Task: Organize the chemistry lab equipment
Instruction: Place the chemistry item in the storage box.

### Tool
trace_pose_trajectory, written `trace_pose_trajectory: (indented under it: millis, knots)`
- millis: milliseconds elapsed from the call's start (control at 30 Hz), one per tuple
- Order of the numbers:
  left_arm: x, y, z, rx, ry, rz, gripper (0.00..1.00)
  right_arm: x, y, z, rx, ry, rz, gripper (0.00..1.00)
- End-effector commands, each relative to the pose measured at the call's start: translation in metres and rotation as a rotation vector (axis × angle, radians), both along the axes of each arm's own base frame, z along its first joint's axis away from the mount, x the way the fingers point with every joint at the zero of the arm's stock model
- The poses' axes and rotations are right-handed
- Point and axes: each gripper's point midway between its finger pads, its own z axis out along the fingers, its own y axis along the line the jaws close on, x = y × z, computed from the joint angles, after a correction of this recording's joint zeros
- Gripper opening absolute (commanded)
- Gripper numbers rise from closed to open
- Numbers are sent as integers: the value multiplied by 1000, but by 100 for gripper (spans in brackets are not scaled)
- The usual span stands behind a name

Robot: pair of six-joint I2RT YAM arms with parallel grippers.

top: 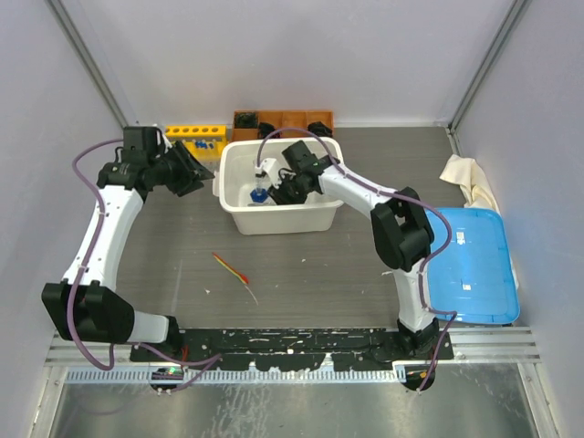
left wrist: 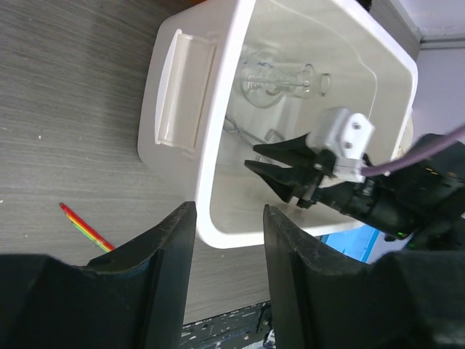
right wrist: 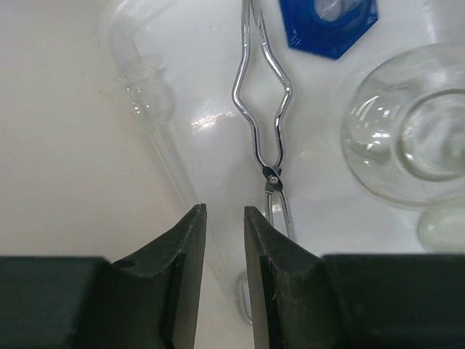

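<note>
While the right gripper (right wrist: 224, 243) is reaching down into the white bin (top: 292, 220), its fingers are standing only a narrow slit apart and gripping nothing. The metal tongs (right wrist: 260, 109) are lying flat on the bin floor dead ahead, their long axis running in line with the fingers, the riveted joint close to the fingertips. A glass flask (right wrist: 407, 138) is sitting just beside them. Over at the bin's outer wall, the left gripper (left wrist: 229, 269) is hanging partly open and empty, and the thin red-orange stick (top: 235, 272) is lying diagonally on the table, well apart.
</note>
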Motion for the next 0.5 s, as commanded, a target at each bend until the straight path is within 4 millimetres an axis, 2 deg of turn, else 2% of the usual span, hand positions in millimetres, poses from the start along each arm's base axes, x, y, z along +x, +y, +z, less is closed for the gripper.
trace_pose_trajectory:
  millis: [0, 133, 200, 300, 467]
  knots:
    - [-9, 4, 3, 3, -14, 5, 44, 11, 5, 79, 89, -154, -15, 34]
    - [-18, 5, -10, 13, 27, 7, 44, 17, -1, 116, 102, -238, -44, 34]
    - [-28, 8, -22, 26, 73, 11, 44, 20, -7, 145, 118, -302, -71, 34]
    - [-49, 13, -41, 60, 178, 12, 44, 22, -17, 186, 143, -395, -125, 35]
    - [-91, 5, -68, 11, 349, -22, 43, 22, -39, 246, 219, -555, -240, 35]
